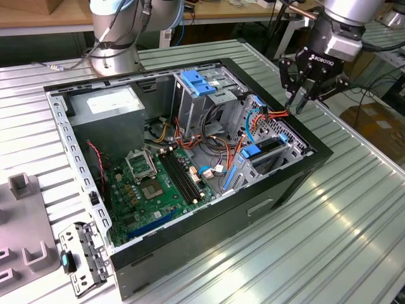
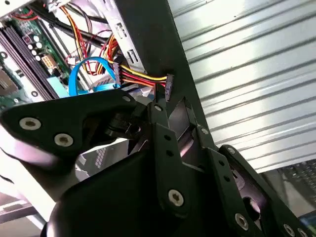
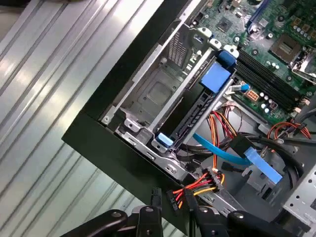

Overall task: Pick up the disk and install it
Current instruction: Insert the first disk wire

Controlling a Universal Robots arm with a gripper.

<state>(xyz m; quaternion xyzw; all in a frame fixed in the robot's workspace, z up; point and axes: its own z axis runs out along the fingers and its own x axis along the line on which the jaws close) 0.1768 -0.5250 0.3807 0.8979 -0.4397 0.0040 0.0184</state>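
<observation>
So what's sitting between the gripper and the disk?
Red, yellow and orange wires and a blue flat cable lie between the gripper and the disk, in the first wrist view.

surface: ribbed metal table [image 1: 354, 209] | behind: wooden bench [image 1: 38, 16] | exterior view's right: cardboard box [image 1: 373, 123]

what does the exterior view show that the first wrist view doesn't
The exterior view adds the whole open case with the grey power-supply box, the blue latch on the upper cage, the arm's base and a loose bracket on the table. The first wrist view adds a close look into the lower drive cage, showing its bare floor and perforated wall. Both share the green motherboard, the red and yellow wires, the ribbed table and the gripper by the case's edge.
</observation>
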